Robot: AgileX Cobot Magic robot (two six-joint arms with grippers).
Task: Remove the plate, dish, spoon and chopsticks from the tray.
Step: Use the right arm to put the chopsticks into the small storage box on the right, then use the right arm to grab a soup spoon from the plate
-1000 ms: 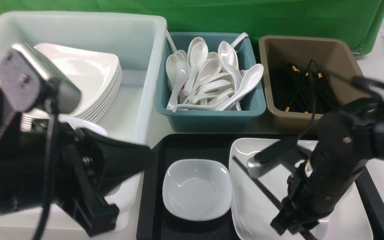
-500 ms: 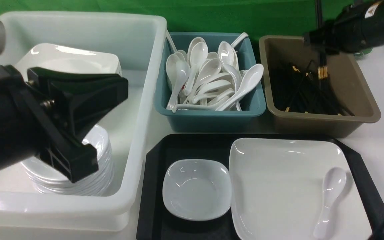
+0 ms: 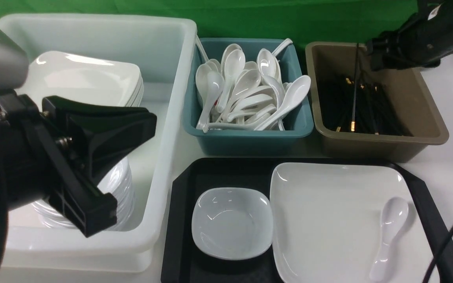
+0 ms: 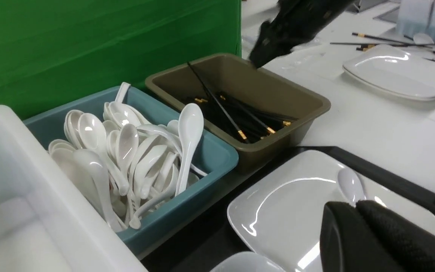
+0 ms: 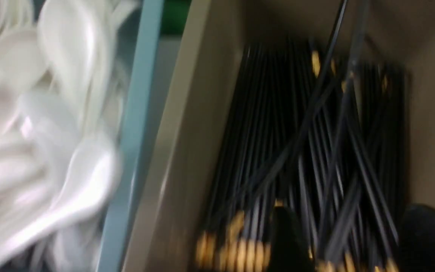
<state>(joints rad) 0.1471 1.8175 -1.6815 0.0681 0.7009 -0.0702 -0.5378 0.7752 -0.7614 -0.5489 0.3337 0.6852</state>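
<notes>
Chopsticks are off the tray and in the brown bin at the back right. One black stick slants steeply from the far rim down onto the pile, gold end lowest; its partner cannot be told from the rest. Right gripper hangs just over the bin's far edge. In its wrist view the fingertips stand well apart with nothing pinched between them: released. Left gripper is clenched on nothing, poised over the white tub of stacked crockery just left of the tray.

Three items remain. White soup spoon lies on the right-hand part of the large plate, its long axis running almost straight away from the robot, bowl at the far end and handle toward the near edge. It lies nearer the robot than the right gripper and below it, on that arm's own side. The right arm therefore looks the natural one to fetch it — a pull back and down, jaws set across the handle. Teal bin of spoons, its likely destination, sits between the tub and the brown bin. Small dish rests on the tray floor just left of the plate — the side nearer the left gripper.
</notes>
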